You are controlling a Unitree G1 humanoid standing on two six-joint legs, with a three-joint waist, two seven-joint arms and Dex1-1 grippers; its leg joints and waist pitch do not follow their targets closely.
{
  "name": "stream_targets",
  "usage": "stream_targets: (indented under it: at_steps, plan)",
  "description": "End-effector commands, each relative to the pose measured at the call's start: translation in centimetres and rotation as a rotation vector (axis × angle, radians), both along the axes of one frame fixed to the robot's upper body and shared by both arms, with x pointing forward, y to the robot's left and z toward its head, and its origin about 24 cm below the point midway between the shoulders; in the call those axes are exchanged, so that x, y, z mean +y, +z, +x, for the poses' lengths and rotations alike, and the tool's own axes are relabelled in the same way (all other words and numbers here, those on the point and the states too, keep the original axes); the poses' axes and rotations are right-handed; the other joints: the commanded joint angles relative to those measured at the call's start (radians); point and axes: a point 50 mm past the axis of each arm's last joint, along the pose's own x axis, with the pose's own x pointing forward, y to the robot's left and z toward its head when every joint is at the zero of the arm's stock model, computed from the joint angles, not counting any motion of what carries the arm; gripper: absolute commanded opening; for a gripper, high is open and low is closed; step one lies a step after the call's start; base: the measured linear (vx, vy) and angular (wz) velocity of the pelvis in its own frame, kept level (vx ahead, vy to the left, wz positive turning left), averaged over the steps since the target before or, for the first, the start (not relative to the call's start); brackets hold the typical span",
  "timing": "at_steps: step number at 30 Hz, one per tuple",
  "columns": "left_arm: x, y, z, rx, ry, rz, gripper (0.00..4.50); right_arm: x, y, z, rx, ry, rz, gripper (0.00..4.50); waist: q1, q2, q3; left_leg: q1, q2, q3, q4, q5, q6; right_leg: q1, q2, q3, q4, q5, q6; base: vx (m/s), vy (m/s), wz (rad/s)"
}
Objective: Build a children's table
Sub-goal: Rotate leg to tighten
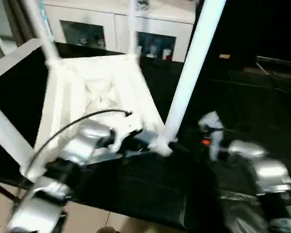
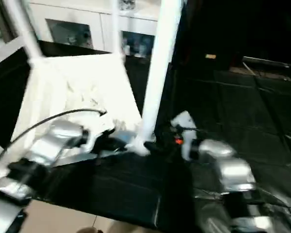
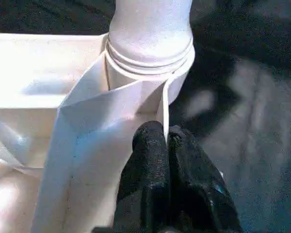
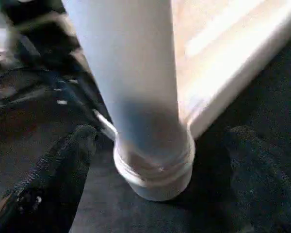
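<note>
The tabletop (image 3: 87, 141) and leg (image 4: 136, 87) look like smooth white plastic — faintly glossy; the silver forearms (image 1: 262, 170) gleam like metal.

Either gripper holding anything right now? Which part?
Left gripper is shut on the tabletop's thin rim wall beside the near corner socket. Right gripper is open around the leg, not gripping.

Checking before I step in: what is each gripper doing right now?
Left gripper: shut on the tabletop wall.
Right gripper: open, fingers either side of the leg.
</note>
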Motion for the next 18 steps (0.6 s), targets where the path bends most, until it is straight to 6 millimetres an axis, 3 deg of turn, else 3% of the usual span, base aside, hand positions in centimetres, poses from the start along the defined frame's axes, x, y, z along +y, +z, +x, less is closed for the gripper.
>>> stream_targets:
  at_steps: [1,8,11,18]
  plan:
    - [-1.0,0.2,-1.0,0.014,-0.179,0.003,0.00,0.0,0.4,-0.4,-0.003,0.109,-0.004,4.45,0.001,0.006,-0.070,0.008,0.054,-0.014,-0.054,-0.133,0.055,0.053,-0.094,0.058,-0.069,-0.052,-0.217,0.000,0.000,0.00]
    - [-0.9,0.4,-1.7,0.042,-0.302,0.027,0.00,0.5,0.3,-0.5,0.025,0.269,0.005,4.45,0.019,0.006,-0.072,0.010,0.056,-0.013,-0.052,-0.133,0.047,0.049,-0.096,0.057,-0.065,-0.063,-0.228,0.000,0.000,0.00]
    - [-1.1,0.5,-1.9,0.043,-0.341,0.038,0.00,0.9,0.5,0.0,0.025,0.292,0.026,4.18,0.017,0.000,-0.072,0.007,0.056,-0.013,-0.052,-0.134,0.042,0.051,-0.097,0.056,-0.064,-0.073,-0.233,0.000,0.000,0.00]
    - [-1.3,0.4,-2.1,0.042,-0.402,0.065,0.00,1.3,0.3,0.0,0.050,0.377,0.010,3.61,0.019,-0.001,-0.074,0.005,0.054,-0.013,-0.049,-0.115,0.048,0.051,-0.097,0.056,-0.063,-0.084,-0.218,0.000,0.000,0.00]
